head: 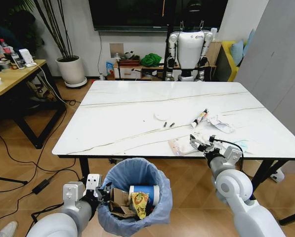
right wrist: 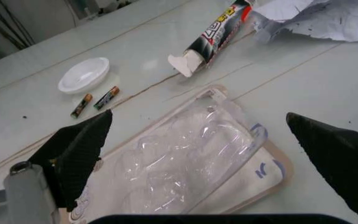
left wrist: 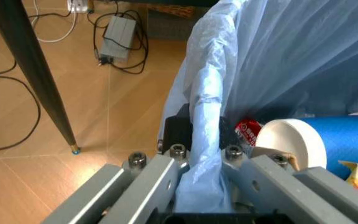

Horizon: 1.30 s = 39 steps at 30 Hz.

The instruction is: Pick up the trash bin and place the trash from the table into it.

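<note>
Now right gripper (right wrist: 197,154) jaws spread wide over a clear blister pack (right wrist: 191,163) at the table's (head: 122,106) near edge; light, slippery, crackly, best pinched at its card rim. Left gripper (head: 99,190) is clamped on the trash bin (head: 159,210) rim and bag, below that edge, probably light. Black tube (head: 199,118) and crumpled paper (head: 220,123) lie farther in.

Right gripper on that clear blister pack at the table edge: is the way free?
Probably yes. The right gripper hangs open right over the blister pack, nothing between them; the tube and batteries lie clear of it.
</note>
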{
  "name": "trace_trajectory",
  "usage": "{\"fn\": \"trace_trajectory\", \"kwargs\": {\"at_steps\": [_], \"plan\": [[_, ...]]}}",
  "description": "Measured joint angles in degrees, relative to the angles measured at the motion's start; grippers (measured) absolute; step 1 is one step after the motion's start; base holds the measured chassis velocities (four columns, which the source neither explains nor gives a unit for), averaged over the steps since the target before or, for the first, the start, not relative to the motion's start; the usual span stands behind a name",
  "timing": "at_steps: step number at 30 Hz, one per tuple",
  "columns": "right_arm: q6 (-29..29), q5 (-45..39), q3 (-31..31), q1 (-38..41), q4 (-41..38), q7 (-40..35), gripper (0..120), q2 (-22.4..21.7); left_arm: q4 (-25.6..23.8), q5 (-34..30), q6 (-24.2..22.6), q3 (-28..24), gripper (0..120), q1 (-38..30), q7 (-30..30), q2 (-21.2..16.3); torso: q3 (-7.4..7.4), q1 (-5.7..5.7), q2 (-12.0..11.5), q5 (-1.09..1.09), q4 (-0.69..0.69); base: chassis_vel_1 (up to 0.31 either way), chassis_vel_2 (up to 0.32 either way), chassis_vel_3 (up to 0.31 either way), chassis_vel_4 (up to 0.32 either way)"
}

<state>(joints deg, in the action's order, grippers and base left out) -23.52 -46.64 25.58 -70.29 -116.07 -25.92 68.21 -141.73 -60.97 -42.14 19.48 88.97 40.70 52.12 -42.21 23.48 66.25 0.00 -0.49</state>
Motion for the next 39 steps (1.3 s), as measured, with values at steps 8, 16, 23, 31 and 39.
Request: {"fn": "trace_trajectory", "kwargs": {"at_steps": [8,16,23,31,39], "plan": [[0.0,-0.1,0.0,-0.5,0.3,0.2,100,0.2,0.1,0.0,0.0,-0.1,0,-0.3,-0.1,0.0,0.00,0.00,0.0,0.00,0.00,0.000,0.000,0.000,0.000],[0.1,0.2,-0.6,-0.8,0.4,0.3,100,1.2,0.1,0.3,0.0,0.0,0,-0.2,-0.1,-0.1,0.00,0.00,0.0,0.00,0.00,0.000,0.000,0.000,0.000],[0.1,0.1,-0.5,-0.7,0.8,0.4,97,1.2,0.1,0.6,0.0,0.0,0,-0.2,-0.3,-0.1,0.00,0.00,0.0,0.00,0.00,0.000,0.000,0.000,0.000],[0.1,0.6,-1.0,-0.5,1.2,0.6,70,1.4,0.0,0.6,0.0,0.1,0,-0.2,-0.5,-0.2,0.00,0.00,0.0,0.00,0.00,0.000,0.000,0.000,0.000],[0.4,1.6,-1.3,-0.6,1.6,0.6,40,1.4,-0.1,0.8,0.0,0.2,0,-0.1,-0.5,-0.3,0.00,0.00,0.0,0.00,0.00,0.000,0.000,0.000,0.000]]}}
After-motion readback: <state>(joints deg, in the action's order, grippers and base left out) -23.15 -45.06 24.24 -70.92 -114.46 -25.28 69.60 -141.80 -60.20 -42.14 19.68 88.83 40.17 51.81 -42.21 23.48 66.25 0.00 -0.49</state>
